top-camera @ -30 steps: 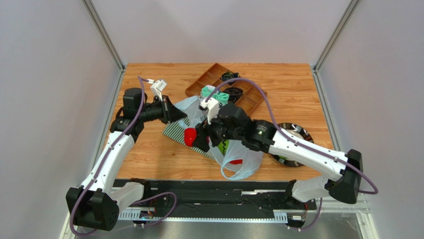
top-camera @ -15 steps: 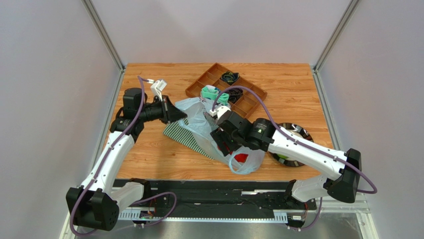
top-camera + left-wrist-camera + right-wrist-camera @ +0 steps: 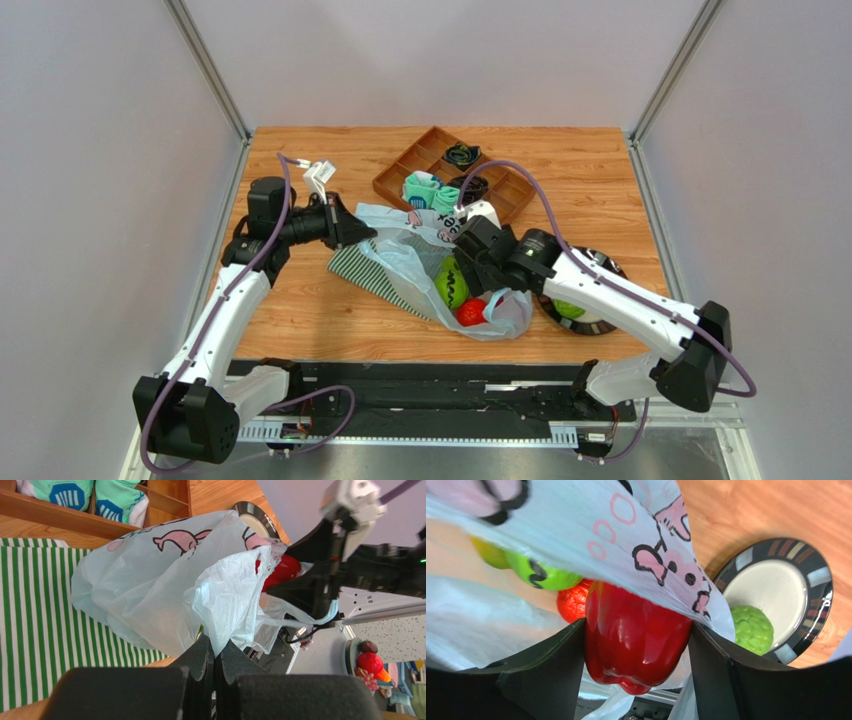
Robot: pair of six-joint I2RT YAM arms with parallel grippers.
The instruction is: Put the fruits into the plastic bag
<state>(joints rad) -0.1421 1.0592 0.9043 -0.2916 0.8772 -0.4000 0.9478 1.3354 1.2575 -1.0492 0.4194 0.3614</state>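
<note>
The pale-blue plastic bag lies on its side with its mouth held up. My left gripper is shut on a fold of the bag's rim. Over the bag's lower end, my right gripper is shut on a glossy red pepper-shaped fruit, with its black fingers on both sides of it. Inside the bag lie a green striped fruit and a red bumpy fruit. A green bumpy fruit rests on the plate.
A green-and-white striped cloth lies under the bag's left part. Behind the bag, a brown compartment tray holds teal socks and dark cables. The dark-rimmed plate sits to the right of the bag.
My right gripper has carried the red pepper from over the striped cloth rightwards into the bag. The bag has spread, and the green and red fruits now show in it. The left arm has stayed put.
</note>
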